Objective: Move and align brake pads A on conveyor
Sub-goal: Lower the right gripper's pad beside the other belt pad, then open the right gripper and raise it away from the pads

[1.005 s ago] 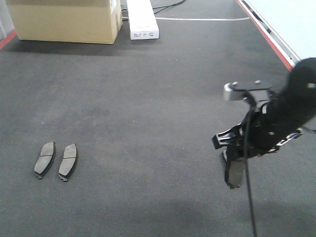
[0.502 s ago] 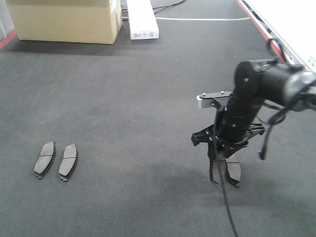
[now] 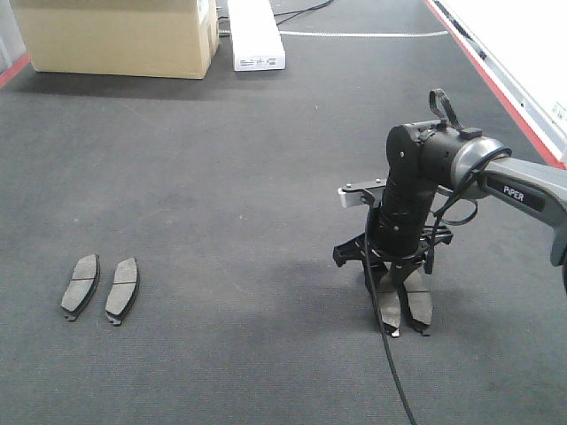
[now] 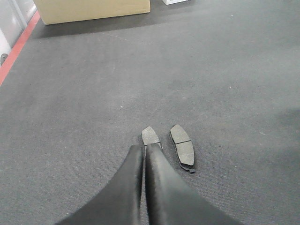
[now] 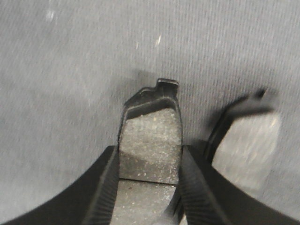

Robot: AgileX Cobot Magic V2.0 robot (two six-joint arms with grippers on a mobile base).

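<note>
Lower right of the front view, right gripper [image 3: 400, 320] has swung in pinching 1 grooved dark-grey brake pad [image 5: 149, 145], beside another [image 3: 419, 305]; alignment's next. Left gripper [image 4: 143, 154] pressed together.

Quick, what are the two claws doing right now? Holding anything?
Left gripper: shut, holding nothing, raised well short of the two brake pads.
Right gripper: shut on a brake pad, low over the conveyor.

Neighbouring brake pad [image 5: 246, 143] motion-blurred.
</note>
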